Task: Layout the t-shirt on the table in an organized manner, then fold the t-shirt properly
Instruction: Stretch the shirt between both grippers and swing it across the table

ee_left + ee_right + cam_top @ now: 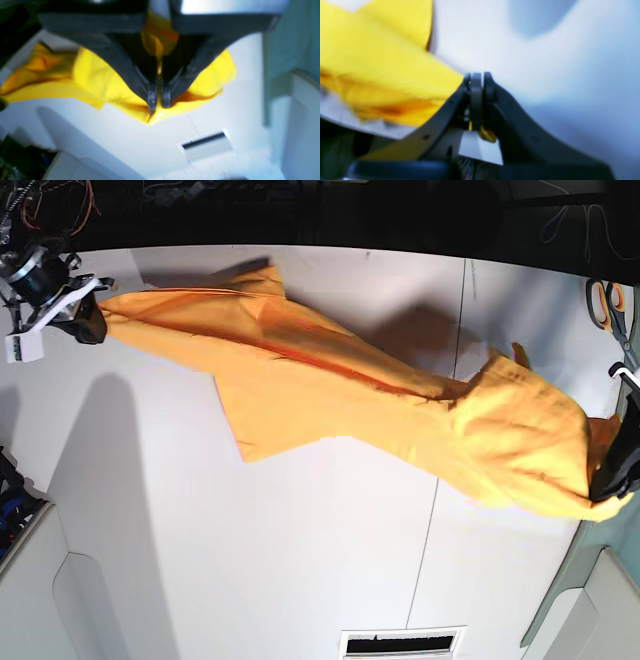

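Your left claw: clamped on one t-shirt end | your right claw: clamped on the opposite end | t-shirt: stretched between them across the table, twisted mid-length

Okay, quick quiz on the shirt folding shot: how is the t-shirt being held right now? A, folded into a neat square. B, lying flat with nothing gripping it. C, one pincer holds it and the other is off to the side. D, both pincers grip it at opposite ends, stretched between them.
D: the left pincer and the right pincer are each shut on the t-shirt, which stretches between them above the table.
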